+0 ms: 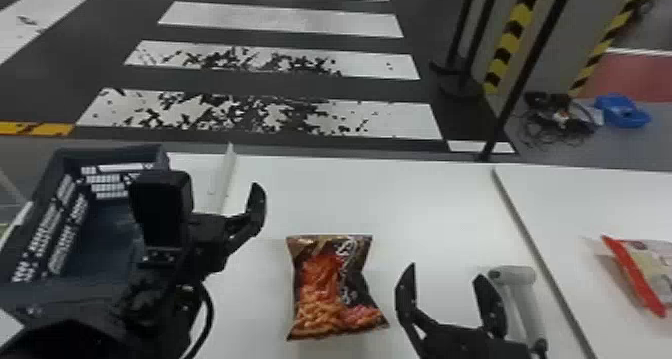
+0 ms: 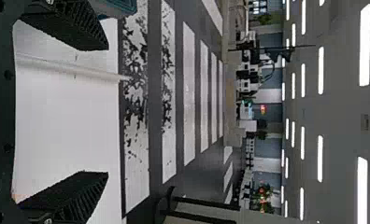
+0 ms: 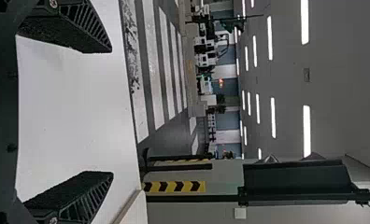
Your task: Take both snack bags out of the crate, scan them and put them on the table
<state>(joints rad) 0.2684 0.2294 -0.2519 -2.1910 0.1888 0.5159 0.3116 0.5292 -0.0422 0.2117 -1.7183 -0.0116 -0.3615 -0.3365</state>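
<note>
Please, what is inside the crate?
Inside the crate, its dark floor and slotted walls are seen; no bag lies on that visible floor. The left arm hides the right part.

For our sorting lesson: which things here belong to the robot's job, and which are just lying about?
Job:
crate
dark snack bag
red-edged snack bag
light handheld scanner
white table

Lying about:
blue tray on the floor
tangled cables beside it

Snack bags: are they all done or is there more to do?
Both are out of the crate: the brown bag is on the table, the red-edged bag farther right. The left gripper and right gripper hold nothing, jaws apart. Scanning may be left; I can't tell, but the scanner lies beside the right gripper.
</note>
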